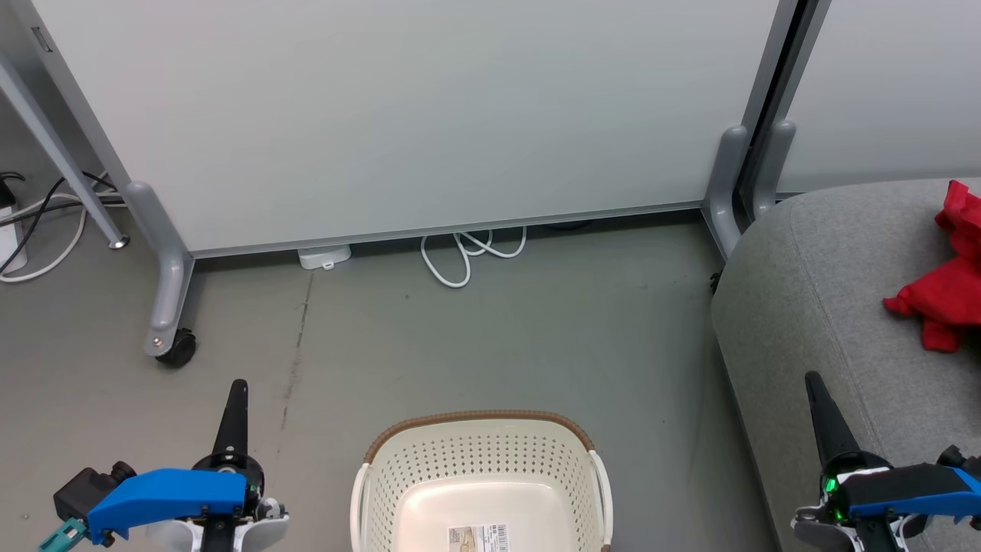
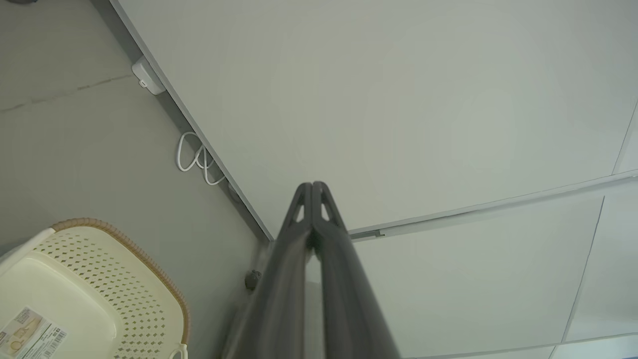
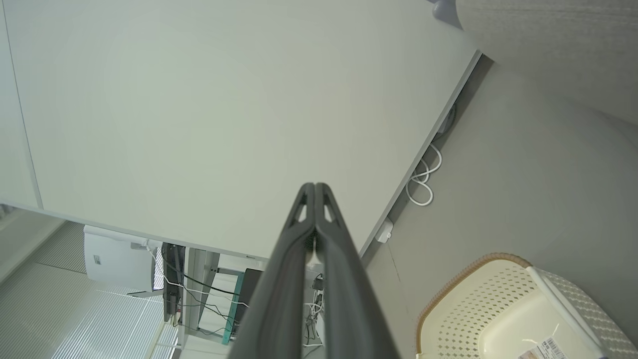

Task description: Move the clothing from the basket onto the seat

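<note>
The basket (image 1: 479,418) at bottom centre holds only its sticker (image 1: 478,538), the clothing (image 1: 946,295) lies on the seat (image 1: 805,307) at the right edge, and the left gripper (image 1: 238,389) and right gripper (image 1: 815,383) have their fingers pressed together and empty; the transfer is judged complete, so both arms are best kept clear.

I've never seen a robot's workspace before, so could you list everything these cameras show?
clothing: one heap, red, on the seat.
seat: one, light grey, right.
basket: one, cream, brown rim, floor, centre front.
large partition panel: one, pale, behind the basket.
cable: one loop, white, floor under the panel.
left gripper: one, dark fingers shut, lower left.
right gripper: one, dark fingers shut, lower right.
</note>
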You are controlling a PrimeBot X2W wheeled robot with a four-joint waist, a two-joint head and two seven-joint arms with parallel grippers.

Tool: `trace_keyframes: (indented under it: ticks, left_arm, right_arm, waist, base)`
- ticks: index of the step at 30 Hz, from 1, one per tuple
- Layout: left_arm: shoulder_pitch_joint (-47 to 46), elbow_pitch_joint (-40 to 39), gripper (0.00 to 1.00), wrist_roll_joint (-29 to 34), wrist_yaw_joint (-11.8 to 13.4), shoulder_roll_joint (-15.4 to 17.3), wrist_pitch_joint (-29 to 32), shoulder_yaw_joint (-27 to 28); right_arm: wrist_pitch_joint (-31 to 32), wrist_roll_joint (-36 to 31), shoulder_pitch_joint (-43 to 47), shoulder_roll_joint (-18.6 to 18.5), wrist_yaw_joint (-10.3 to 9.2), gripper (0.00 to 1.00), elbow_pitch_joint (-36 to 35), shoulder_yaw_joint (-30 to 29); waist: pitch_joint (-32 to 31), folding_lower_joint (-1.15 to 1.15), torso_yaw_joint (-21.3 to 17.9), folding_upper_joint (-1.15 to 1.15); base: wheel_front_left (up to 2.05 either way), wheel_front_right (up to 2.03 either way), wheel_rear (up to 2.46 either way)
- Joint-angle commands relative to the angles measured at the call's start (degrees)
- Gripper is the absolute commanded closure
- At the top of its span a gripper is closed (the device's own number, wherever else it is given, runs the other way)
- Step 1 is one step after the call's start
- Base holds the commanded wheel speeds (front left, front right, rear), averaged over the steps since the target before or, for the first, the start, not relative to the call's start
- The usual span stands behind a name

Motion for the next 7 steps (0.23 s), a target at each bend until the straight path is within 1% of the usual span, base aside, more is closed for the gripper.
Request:
trace_keyframes:
  ticks: [1, 7]
  left_arm:
    - [-1.3, -0.7, 1.0, -1.1, -0.1, 0.1, 0.4, 0.7]
    - [-1.3, -1.2, 1.0, -3.7, -0.1, 0.0, 1.2, 1.3]
  right_arm:
    - [0.4, 1.3, -1.3, -0.3, 0.03, 1.0, -0.3, -0.1]
    - [1.0, 4.2, -1.5, -0.3, 0.03, 1.0, -0.1, -0.2]
  waist:
    - [0.0, 0.0, -0.1, 0.0]
    - [0.0, 0.0, -0.4, 0.0]
  base:
    - [0.0, 0.0, 0.0]
    - [0.0, 0.0, 0.0]
